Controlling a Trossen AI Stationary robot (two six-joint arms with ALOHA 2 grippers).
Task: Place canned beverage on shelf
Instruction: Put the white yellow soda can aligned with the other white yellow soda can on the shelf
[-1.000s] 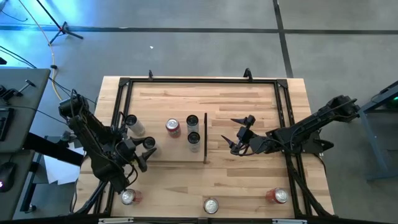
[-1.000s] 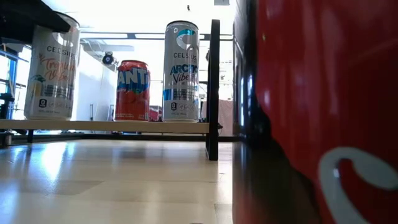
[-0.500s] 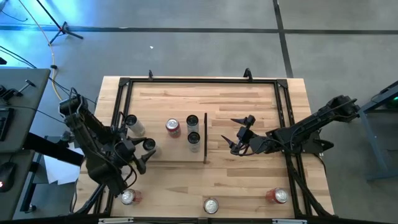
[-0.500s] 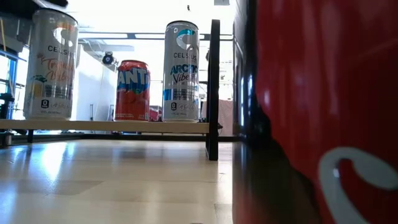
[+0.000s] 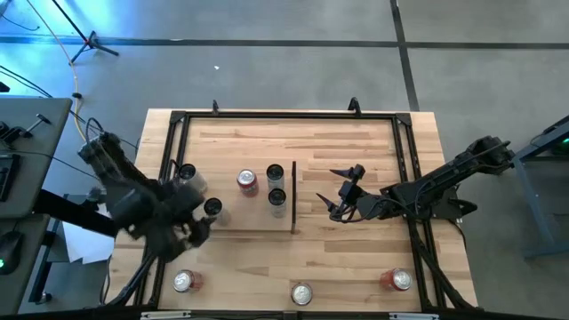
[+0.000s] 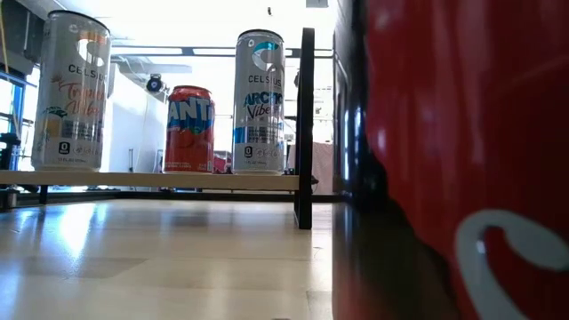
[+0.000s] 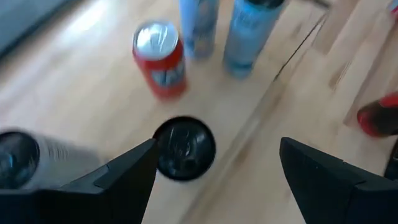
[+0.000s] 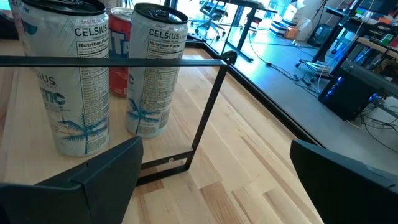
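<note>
Five cans now stand on the flat pale-wood shelf [image 5: 240, 218]; left claw [image 5: 197, 229], released, withdrawing toward seven o'clock from the black-topped can [image 5: 212, 206].

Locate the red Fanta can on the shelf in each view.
High: Fanta can mid-shelf, left of the two Celsius cans.
Low: between the two tall cans, on the shelf.
Left wrist: silver top up, beyond the black can.
Right wrist: mostly hidden between the Celsius cans.
Shared landmark: the shelf's dark upright strip, not clear in left wrist.
</note>
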